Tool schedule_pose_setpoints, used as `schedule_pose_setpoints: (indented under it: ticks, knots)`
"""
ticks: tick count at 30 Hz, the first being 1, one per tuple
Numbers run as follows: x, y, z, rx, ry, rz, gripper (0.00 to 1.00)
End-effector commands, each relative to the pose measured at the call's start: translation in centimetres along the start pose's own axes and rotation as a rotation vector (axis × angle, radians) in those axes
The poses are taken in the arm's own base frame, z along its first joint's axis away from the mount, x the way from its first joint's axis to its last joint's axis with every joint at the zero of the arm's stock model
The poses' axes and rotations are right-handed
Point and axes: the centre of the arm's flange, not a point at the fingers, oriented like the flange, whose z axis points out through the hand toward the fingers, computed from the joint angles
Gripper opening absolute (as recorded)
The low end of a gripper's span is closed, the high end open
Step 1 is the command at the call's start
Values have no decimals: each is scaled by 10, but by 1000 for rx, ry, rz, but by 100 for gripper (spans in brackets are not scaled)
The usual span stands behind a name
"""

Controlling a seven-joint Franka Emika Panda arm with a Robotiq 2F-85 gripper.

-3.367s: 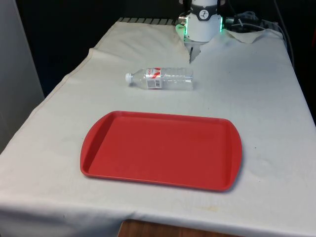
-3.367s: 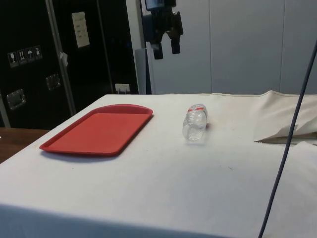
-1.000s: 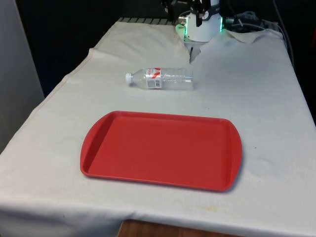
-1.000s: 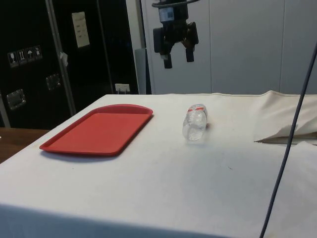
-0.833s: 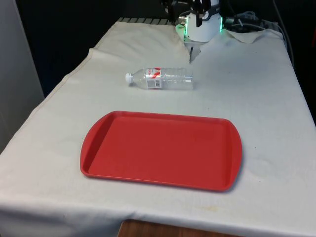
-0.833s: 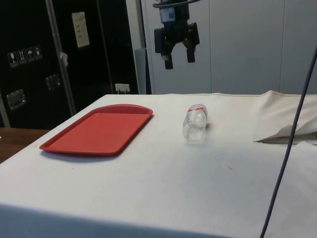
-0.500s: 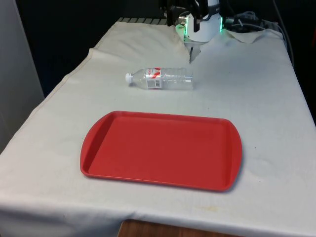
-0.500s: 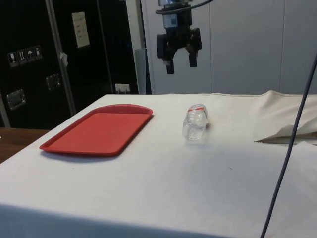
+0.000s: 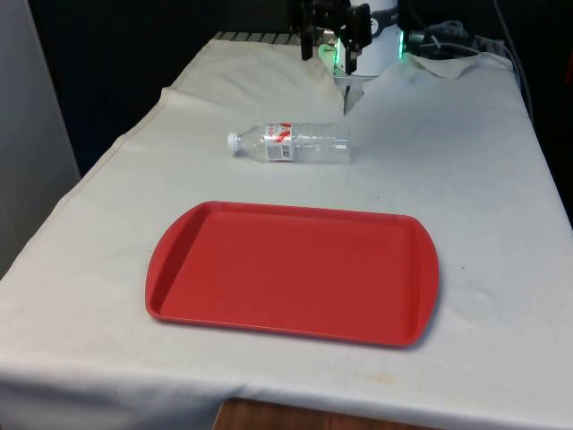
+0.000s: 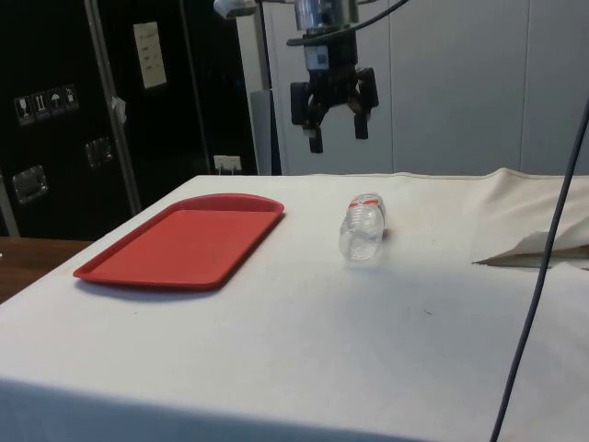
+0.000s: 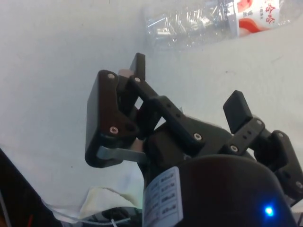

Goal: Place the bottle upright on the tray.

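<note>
You have lots of open cloth to move over. The red tray (image 9: pixel 292 272) lies flat on the white cloth (image 9: pixel 483 161), near the table's front edge, and you can see bare cloth on every side of it. Its rim is low and its corners are round. In the side view the tray (image 10: pixel 180 241) sits well apart from the bottle (image 10: pixel 362 228), with a wide strip of bare cloth between them. Past the bottle, the cloth bunches up into a fold (image 10: pixel 529 226) near the far end of the table.

The bottle (image 9: pixel 289 142) lies on its side on the cloth, off the tray, between the tray and the robot. Its long side runs across the table. Its white cap (image 9: pixel 234 141) points to the front view's left, and its flat bottom points to the front view's right. The bottle is clear and looks empty.

Around the bottle is a white label with red on it. In the wrist view you can see the label (image 11: pixel 258 13) with red marks, but you cannot read the words.

The gripper (image 10: pixel 334 140) hangs in the air high over the cloth, above the bottle and not touching it. Its two fingers (image 10: pixel 315 143) point down and stand apart, with nothing between them. In the front view the gripper (image 9: pixel 329 52) is at the far end of the table.
</note>
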Motion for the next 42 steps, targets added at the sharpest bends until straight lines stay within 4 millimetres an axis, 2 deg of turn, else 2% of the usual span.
schedule_pose_setpoints:
  ticks: [1, 15, 29, 42]
  knots:
    - [1, 1, 4, -2, 13, 18, 100]
    - [5, 4, 21, -8, 2, 85, 100]
    - [14, 16, 39, -18, -3, 178, 100]
    - [23, 24, 43, -19, -8, 241, 100]
